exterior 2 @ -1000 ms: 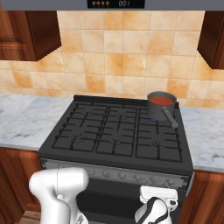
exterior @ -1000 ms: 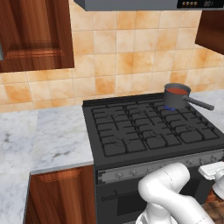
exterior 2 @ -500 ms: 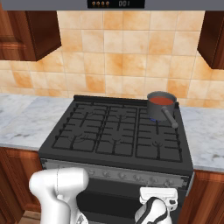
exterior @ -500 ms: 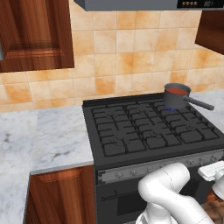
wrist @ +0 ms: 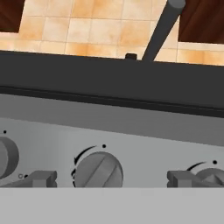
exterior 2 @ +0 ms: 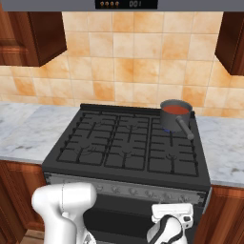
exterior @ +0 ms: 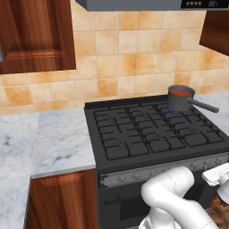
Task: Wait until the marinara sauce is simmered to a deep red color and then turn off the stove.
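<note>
The marinara sauce [exterior: 180,92] [exterior 2: 176,109] is a red disc inside a dark grey saucepan [exterior: 178,100] [exterior 2: 172,117] on the back right burner of the stove [exterior: 134,134] [exterior 2: 119,145]. A small blue flame [exterior: 173,110] shows under the pan. My gripper [wrist: 113,179] is low in front of the stove's grey knob strip. It stands open, with its fingertips [wrist: 41,178] on either side of a round knob [wrist: 98,171], apart from it. The pan's handle [wrist: 162,28] juts out above the stove's edge.
More knobs [wrist: 6,155] [wrist: 210,173] sit left and right on the strip. Marble counters [exterior: 49,138] [exterior 2: 224,143] flank the stove. Wood cabinets [exterior: 33,36] [exterior 2: 33,35] hang above, with a hood [exterior 2: 126,5] over the range.
</note>
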Available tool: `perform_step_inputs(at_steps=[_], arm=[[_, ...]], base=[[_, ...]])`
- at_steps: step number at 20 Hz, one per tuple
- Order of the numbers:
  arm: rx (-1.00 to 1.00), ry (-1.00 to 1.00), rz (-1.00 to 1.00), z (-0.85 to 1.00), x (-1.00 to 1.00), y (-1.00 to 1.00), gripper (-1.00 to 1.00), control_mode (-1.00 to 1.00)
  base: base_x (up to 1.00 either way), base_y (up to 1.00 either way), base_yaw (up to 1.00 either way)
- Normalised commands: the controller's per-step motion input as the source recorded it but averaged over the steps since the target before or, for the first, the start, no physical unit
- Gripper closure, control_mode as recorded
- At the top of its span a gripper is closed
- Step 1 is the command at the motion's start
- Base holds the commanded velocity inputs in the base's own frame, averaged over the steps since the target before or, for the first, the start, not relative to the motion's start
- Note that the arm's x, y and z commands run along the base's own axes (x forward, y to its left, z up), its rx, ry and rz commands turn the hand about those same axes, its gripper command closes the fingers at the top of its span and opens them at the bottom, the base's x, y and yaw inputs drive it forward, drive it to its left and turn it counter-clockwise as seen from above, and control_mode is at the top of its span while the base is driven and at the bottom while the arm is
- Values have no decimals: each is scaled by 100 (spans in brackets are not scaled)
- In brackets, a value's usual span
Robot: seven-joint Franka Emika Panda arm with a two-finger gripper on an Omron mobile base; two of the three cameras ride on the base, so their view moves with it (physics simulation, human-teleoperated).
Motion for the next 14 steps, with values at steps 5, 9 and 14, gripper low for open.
perform_step_inputs(at_steps=[5,9,14], arm=[[-12,-11,0,0,0,0,-100,-100],[-12,-10,0,-7,0,0,-100,-100],[-11,-5,0,-12,0,0,-100,-100]], base=[[0,0,0],[0,0,0],[0,0,0]])
